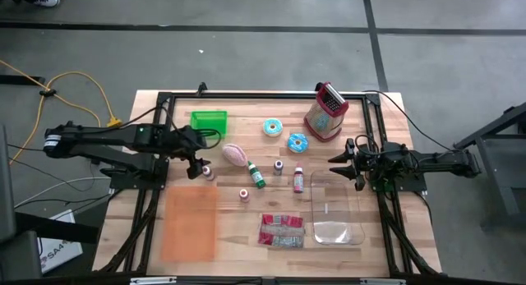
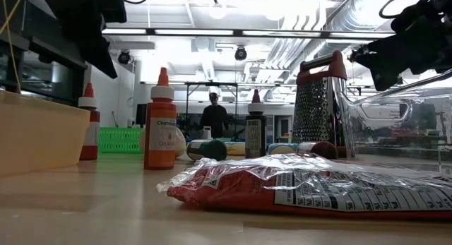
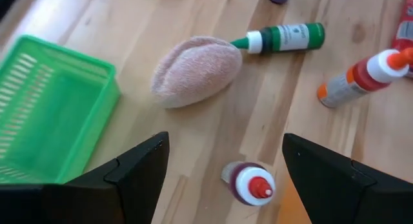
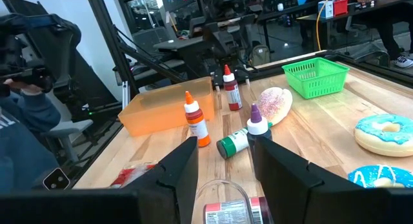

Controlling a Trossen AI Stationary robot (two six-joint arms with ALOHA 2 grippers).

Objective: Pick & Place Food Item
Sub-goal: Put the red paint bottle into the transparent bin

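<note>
A pink sprinkled pastry (image 1: 234,153) (image 3: 197,70) lies on the wooden table near its middle. Two blue-iced donuts (image 1: 273,126) (image 1: 297,142) lie farther back, and a red snack bag (image 1: 282,230) (image 2: 311,185) lies flat near the front edge. My left gripper (image 1: 197,159) (image 3: 222,169) hangs open above the table, slanting down, just left of the pastry; a small red-capped bottle (image 3: 251,184) stands on the table below the gap between its fingers. My right gripper (image 1: 345,162) (image 4: 222,166) is open and level at the table's right side, touching nothing.
A green basket (image 1: 208,121) sits at the back left, a red-topped grater (image 1: 326,112) at the back right. An orange bin (image 1: 191,223) is at the front left, a clear bin (image 1: 335,211) at the front right. A green bottle (image 1: 256,174) lies among several small upright bottles mid-table.
</note>
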